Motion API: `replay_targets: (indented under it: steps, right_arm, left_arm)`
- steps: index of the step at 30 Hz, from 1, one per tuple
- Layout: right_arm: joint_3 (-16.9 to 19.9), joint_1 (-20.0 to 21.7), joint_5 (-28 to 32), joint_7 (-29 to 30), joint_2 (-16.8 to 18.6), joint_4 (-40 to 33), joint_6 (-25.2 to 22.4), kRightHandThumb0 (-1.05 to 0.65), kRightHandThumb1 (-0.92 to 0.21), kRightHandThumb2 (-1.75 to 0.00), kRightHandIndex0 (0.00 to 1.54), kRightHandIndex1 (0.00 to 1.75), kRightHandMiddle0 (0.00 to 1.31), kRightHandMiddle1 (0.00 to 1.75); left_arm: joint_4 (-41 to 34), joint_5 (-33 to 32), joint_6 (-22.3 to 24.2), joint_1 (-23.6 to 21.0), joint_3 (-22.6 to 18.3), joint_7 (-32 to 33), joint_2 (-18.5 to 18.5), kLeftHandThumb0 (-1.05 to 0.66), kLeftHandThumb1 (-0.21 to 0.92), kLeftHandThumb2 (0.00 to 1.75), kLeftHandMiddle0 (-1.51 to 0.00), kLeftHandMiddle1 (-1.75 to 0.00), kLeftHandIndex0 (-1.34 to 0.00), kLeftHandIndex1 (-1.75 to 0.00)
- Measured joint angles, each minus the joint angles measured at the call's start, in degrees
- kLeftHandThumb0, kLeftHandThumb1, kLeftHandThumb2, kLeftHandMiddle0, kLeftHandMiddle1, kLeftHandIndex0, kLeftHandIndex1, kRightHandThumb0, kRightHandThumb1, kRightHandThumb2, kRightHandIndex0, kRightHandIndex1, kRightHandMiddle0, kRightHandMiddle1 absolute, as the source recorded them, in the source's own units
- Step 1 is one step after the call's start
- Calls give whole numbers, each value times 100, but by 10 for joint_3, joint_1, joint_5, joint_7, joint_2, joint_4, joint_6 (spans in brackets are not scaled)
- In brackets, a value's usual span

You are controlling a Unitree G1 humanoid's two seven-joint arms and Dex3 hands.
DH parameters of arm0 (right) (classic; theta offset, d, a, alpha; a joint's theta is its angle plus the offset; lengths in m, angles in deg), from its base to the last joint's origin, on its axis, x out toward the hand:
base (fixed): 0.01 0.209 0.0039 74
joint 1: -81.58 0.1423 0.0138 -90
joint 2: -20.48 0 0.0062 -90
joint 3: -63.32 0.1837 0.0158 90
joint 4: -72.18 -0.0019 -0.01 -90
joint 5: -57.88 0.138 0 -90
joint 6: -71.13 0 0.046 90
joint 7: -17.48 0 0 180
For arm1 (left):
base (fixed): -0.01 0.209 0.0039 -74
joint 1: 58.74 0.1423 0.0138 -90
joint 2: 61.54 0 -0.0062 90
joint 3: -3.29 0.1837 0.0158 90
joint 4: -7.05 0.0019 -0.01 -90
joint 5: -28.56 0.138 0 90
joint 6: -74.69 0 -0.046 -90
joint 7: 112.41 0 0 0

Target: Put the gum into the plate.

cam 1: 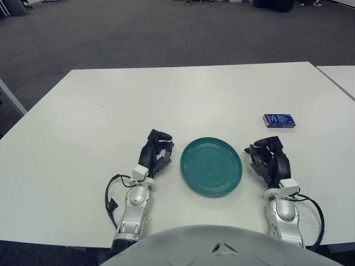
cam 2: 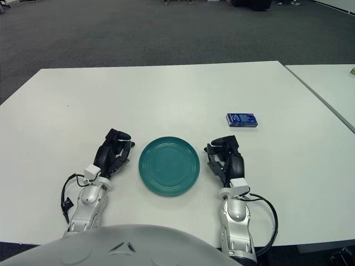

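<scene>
A small blue pack of gum (cam 1: 279, 120) lies flat on the white table (cam 1: 166, 105), toward the right and beyond my right hand. A round teal plate (cam 1: 211, 165) sits near the front edge between my two hands, with nothing on it. My right hand (cam 1: 268, 158) is just right of the plate, fingers curled and holding nothing, well short of the gum. My left hand (cam 1: 155, 152) shows just left of the plate, fingers curled, holding nothing.
A second white table (cam 1: 339, 75) stands close by on the right, separated by a narrow gap. Dark carpet lies beyond the far edge. Black cables (cam 1: 111, 199) loop beside both forearms near the front edge.
</scene>
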Motion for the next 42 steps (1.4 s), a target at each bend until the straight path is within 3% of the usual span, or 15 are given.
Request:
replay_targets:
  steps: [16, 38, 42]
  right_arm:
    - [0, 2, 0, -2, -3, -2, -7, -35, -92, -52, 50, 115, 19, 175]
    - [1, 8, -1, -2, -11, -11, -26, -35, -92, -52, 49, 115, 19, 175]
    - [9, 26, -48, 10, -32, -19, -44, -35, -92, -52, 45, 113, 19, 175]
  left_arm:
    - [-2, -2, 0, 2, 0, 1, 3, -37, 82, 65, -30, -141, -26, -175]
    - [-3, -4, 1, 2, 0, 0, 2, -37, 83, 65, -30, -141, -25, -175]
    - [-3, -4, 2, 2, 0, 0, 2, -37, 83, 64, -29, -141, -25, -175]
